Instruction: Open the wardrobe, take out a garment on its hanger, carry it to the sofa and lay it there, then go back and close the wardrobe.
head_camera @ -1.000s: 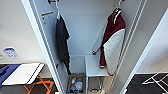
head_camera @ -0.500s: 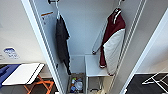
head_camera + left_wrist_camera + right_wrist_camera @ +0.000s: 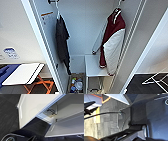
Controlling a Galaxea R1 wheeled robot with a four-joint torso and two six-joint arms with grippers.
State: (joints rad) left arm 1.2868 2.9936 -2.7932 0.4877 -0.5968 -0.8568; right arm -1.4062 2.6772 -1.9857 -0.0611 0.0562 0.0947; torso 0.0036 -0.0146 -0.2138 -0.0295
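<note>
While the head view looks into the open wardrobe, the garment hangs at its right on the hanger, a dark shirt at its left, above a white shelf. Left wrist view: white door, dark carpet. Right wrist view: carpet, robot base. Jaw state of either gripper: cannot tell.
</note>
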